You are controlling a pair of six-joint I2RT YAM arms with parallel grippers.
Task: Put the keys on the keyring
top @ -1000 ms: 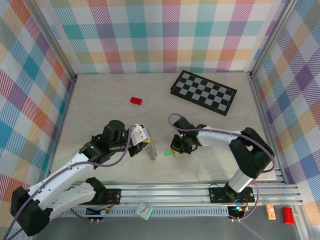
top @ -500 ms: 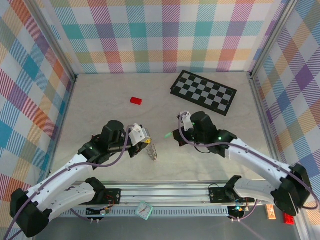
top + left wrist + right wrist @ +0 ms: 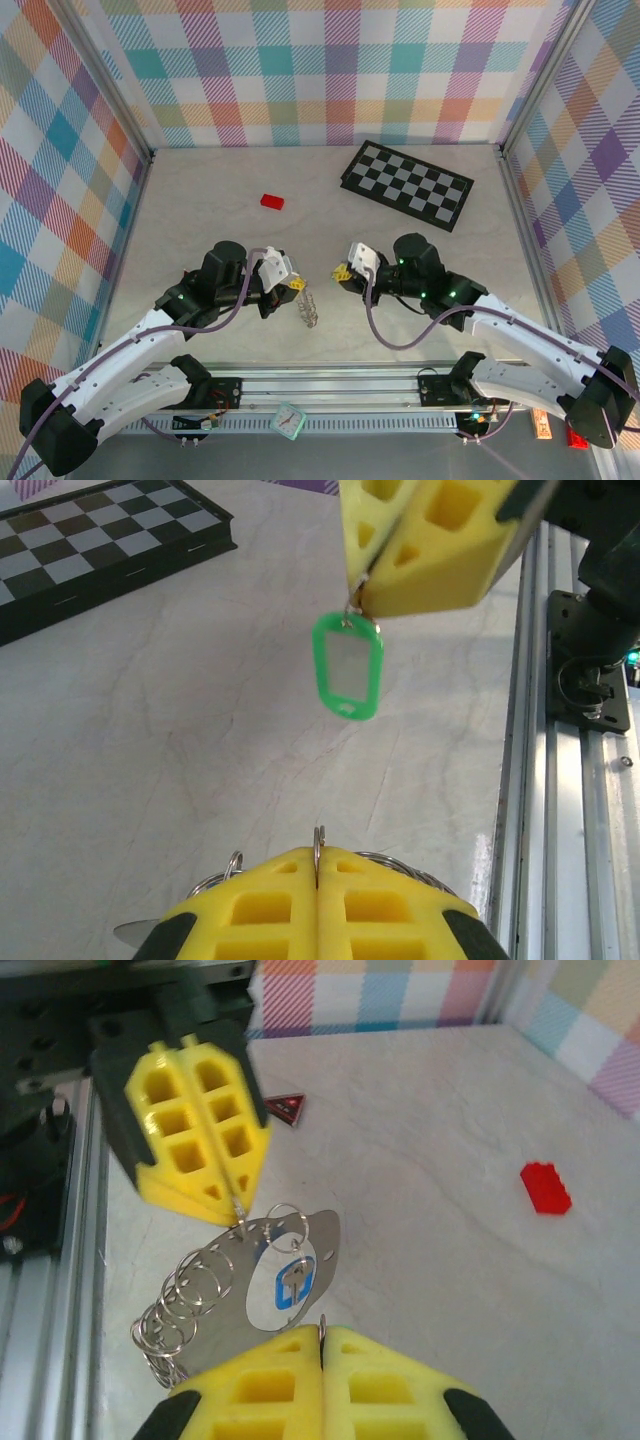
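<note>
**Operator:** Where is the keyring now?

**Spotter:** Your left gripper (image 3: 297, 287) has it. Its yellow pads are pressed together on the top of the keyring (image 3: 310, 308). The loop hangs down freely over the bench (image 3: 200, 200), close to the middle of the near edge. I think you hold it at the top so that its own weight keeps it hanging and the rest of the loop is free to reach.

**Operator:** And the keys?

**Spotter:** Your right gripper (image 3: 343, 272) is clenched on the small metal eye of the green key (image 3: 348, 706), so the plastic head dangles under the fingertips. It is just beside the keyring and does not touch it. The blue key (image 3: 292, 1282) is low on the keyring, against a silvery plate. Whether it is a real key attached already, I cannot tell for sure.

**Operator:** Why do the grippers face each other?

**Spotter:** In my judgement, this way each wrist camera sees the other's load, and you can bring the eye of the green key to the loop. Both pieces are floppy and can swing, so you need small, slow moves. The checkerboard (image 3: 407, 186) at the far right corner and the red block (image 3: 272, 201) nearer the far edge are well apart from this work.
</note>
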